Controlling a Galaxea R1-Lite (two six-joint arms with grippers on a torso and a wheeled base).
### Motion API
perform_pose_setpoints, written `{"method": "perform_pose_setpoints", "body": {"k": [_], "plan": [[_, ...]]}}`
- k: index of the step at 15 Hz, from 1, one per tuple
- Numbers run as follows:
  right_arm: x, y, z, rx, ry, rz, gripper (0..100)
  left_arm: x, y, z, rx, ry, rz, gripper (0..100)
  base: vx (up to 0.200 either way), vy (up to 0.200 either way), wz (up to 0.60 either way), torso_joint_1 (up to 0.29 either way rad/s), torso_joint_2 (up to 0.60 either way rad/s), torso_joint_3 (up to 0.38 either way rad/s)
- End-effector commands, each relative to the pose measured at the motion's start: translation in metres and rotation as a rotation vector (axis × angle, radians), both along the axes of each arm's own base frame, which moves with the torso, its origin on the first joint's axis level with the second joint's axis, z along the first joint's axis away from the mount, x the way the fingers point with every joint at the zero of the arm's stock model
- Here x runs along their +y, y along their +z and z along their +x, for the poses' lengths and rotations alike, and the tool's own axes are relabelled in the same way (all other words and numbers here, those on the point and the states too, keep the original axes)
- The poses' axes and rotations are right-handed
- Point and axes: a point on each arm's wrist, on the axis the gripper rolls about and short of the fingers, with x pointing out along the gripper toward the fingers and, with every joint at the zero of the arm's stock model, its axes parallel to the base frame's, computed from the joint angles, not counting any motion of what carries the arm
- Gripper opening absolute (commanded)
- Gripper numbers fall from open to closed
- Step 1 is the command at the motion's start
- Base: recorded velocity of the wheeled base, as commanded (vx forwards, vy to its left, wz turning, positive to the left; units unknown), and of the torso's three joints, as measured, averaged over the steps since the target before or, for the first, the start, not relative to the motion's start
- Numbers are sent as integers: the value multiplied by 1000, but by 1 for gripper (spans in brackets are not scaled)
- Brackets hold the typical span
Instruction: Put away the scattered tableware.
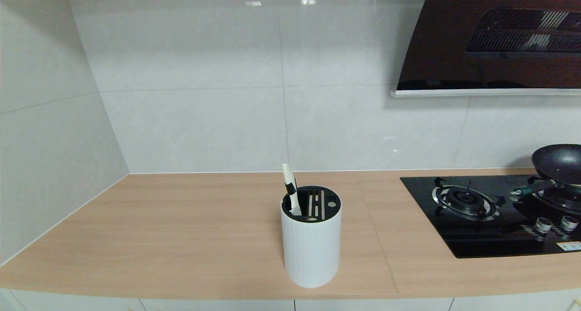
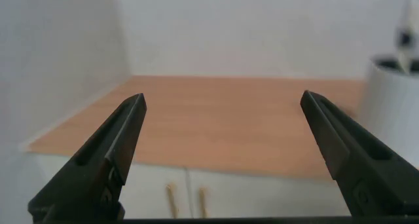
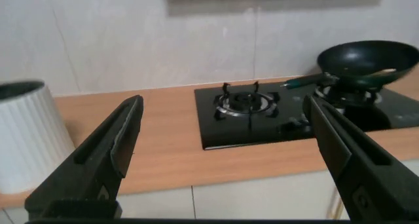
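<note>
A white ribbed cylindrical holder (image 1: 311, 245) with a black slotted top stands near the front edge of the wooden counter (image 1: 181, 229). A white utensil with a black band (image 1: 290, 189) sticks up from its left side. My left gripper (image 2: 222, 106) is open, held off the counter's front edge facing the counter's left part, with the holder (image 2: 393, 99) off to one side. My right gripper (image 3: 222, 106) is open too, in front of the counter between the holder (image 3: 29, 135) and the gas stove (image 3: 262, 112). Nothing lies between either pair of fingers.
A black gas hob (image 1: 494, 215) is set into the counter at the right, with a dark pan (image 1: 556, 163) on its far burner. A range hood (image 1: 490, 43) hangs above it. Tiled walls close the back and left. Cabinet doors (image 2: 190, 198) lie under the counter.
</note>
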Motion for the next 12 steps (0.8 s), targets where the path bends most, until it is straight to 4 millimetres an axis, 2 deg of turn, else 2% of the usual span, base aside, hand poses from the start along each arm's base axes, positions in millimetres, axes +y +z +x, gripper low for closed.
{"method": "perform_pose_setpoints", "body": {"k": [1, 3, 5, 12], "plan": [[0, -9, 2, 45, 5, -2, 100, -1, -6, 1, 35, -25, 0, 100, 0, 0, 0, 0, 0, 0], [1, -9, 2, 51, 33, -10, 100, -3, -11, 1, 79, -127, -10, 100, 0, 0, 0, 0, 0, 0], [2, -14, 3, 105, 96, -21, 100, -3, -10, 1, 74, -126, -22, 100, 0, 0, 0, 0, 0, 0], [2, -13, 2, 92, 92, -9, 100, -3, -10, 1, 70, -128, -57, 100, 0, 0, 0, 0, 0, 0]]}}
